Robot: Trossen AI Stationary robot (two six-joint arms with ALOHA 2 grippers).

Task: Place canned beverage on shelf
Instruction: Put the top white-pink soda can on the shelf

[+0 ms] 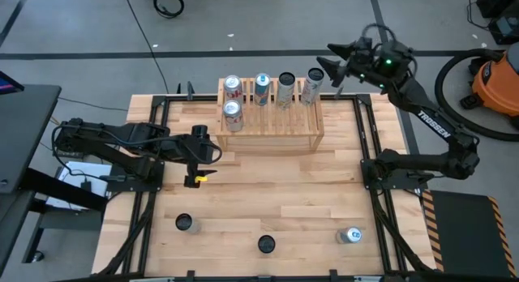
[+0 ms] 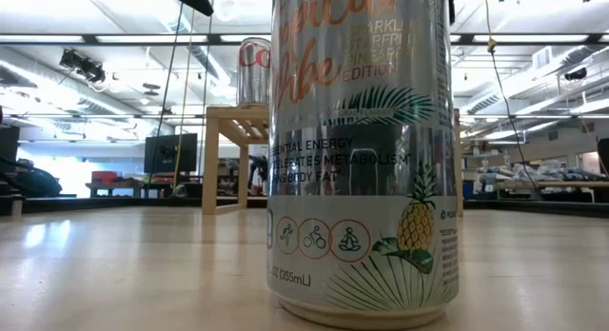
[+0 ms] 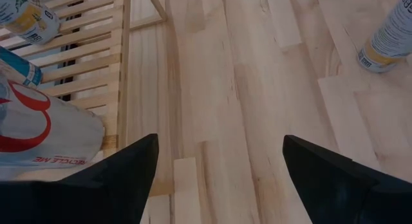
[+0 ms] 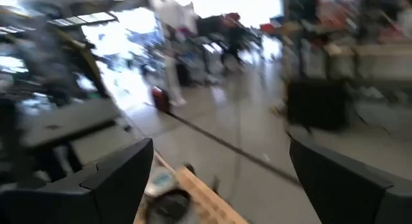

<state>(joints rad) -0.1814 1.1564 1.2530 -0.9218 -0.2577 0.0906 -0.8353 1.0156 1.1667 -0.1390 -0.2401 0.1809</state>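
Right gripper [image 1: 334, 61] sits raised beyond the far right corner of the shelf [image 1: 270, 128], fingers spread wide, nothing between them — its wrist view looks out over the room with the two dark fingers [image 4: 106, 179] well apart. Just beside it, on the shelf's far row, stands the rightmost can [image 1: 315, 84], upright and free of the gripper.

Left gripper [image 1: 197, 155] hangs over the table [image 1: 268, 185] just off the shelf's left front corner, fingers apart and empty; its wrist view shows bare wood between the fingertips [image 3: 129, 172], shelf slats off to one side.

Shelf is the light-wood slatted rack at the far middle of the table. On top: four cans in the far row — red-and-white can [image 1: 233, 88], blue-topped can [image 1: 262, 87], dark can [image 1: 285, 88], then the rightmost one — plus a fifth can [image 1: 233, 114] nearer the front on the left side.

Still on the table near the front edge: a can at left [image 1: 184, 224], a dark-topped can in the middle [image 1: 266, 244], a can upright at right [image 1: 350, 235]. Low view is filled by a pineapple-print can [image 2: 366, 150] close up.
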